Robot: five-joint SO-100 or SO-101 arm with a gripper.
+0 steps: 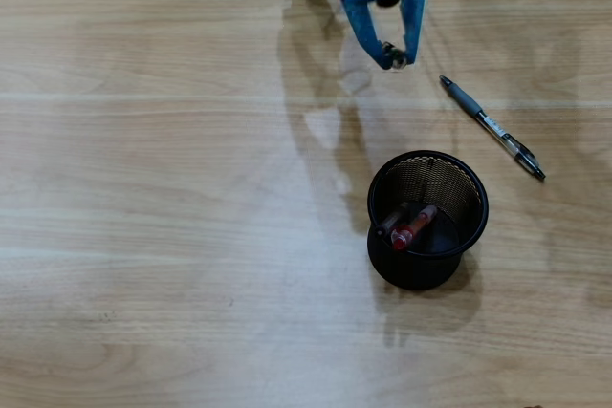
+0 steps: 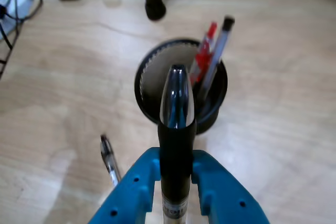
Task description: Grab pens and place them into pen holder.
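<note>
Blue two-finger gripper (image 2: 176, 182) clamps a black pen (image 2: 177, 129) upright, aimed at the round black wire-mesh pen holder (image 2: 218, 106) for dropping; grey-and-clear pen (image 1: 492, 127) lies aside.

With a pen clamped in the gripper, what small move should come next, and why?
Probably carry the black pen forward until it hangs over the pen holder. The gripper holds it short of the holder's rim, where two pens already stand.

Black mesh pen holder (image 1: 427, 220), red pen (image 2: 205, 51), blue claw (image 2: 176, 174), pale woodgrain table (image 1: 153, 236)
</note>
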